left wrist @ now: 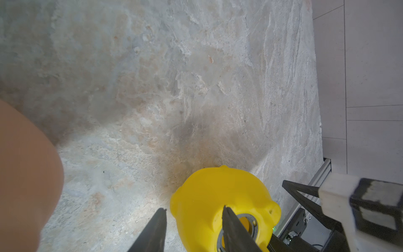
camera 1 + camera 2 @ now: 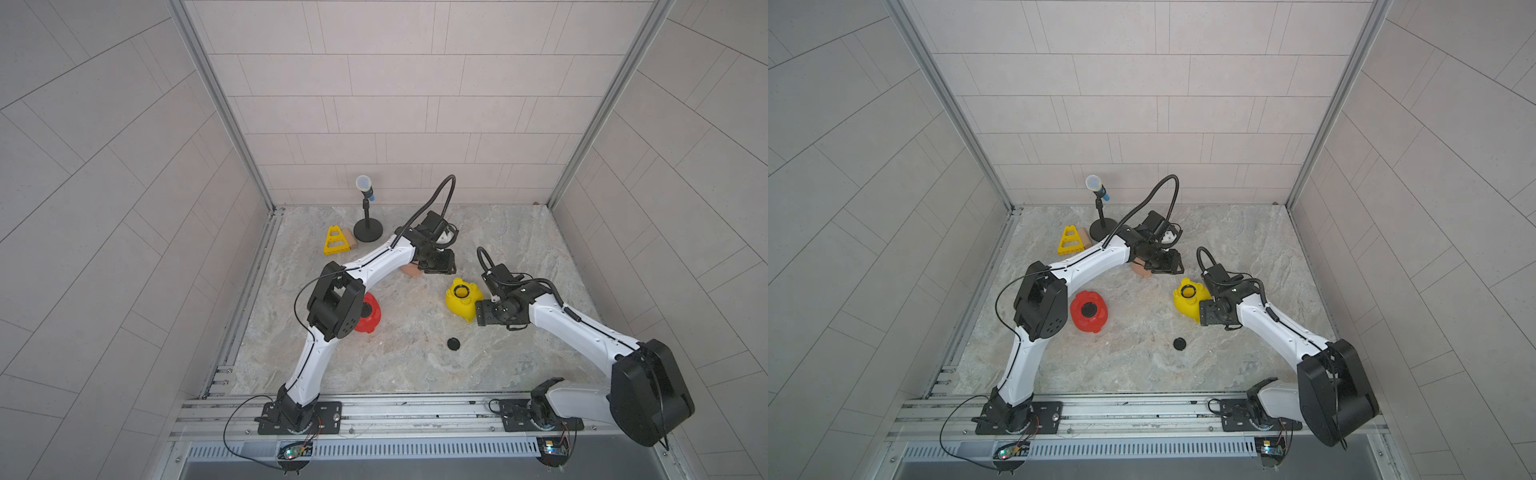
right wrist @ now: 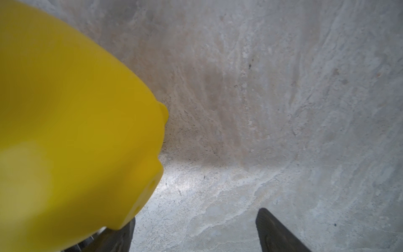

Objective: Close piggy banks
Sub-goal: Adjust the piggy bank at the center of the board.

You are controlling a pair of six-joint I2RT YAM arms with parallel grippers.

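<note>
Closest to the lens looms the right arm's black elbow (image 2: 648,395), raised over the near right corner of the marble table (image 2: 415,374). Far left at the back sits a yellow triangular frame (image 2: 333,241) with a tan block (image 2: 348,240) just behind it and a microphone (image 2: 363,183) on a round stand beside them. Nearer, the red pig (image 2: 1077,305) lies belly up, a black disc (image 2: 1088,310) filling its belly hole. Toward the middle, the peach pig (image 2: 411,271) lies mostly hidden beneath the left arm's wrist. The left gripper (image 1: 194,210) sits just beside it, jaws a narrow gap apart with part of the yellow pig showing between them. A loose black plug (image 2: 453,344) lies alone near the table's centre. Right of centre, the yellow pig (image 2: 457,309) lies belly up, its ringed hole uncovered. The right gripper (image 3: 196,216) is low just beside it, jaws spread wide and holding nothing. The pig overlaps one finger, but whether they touch cannot be told.
</note>
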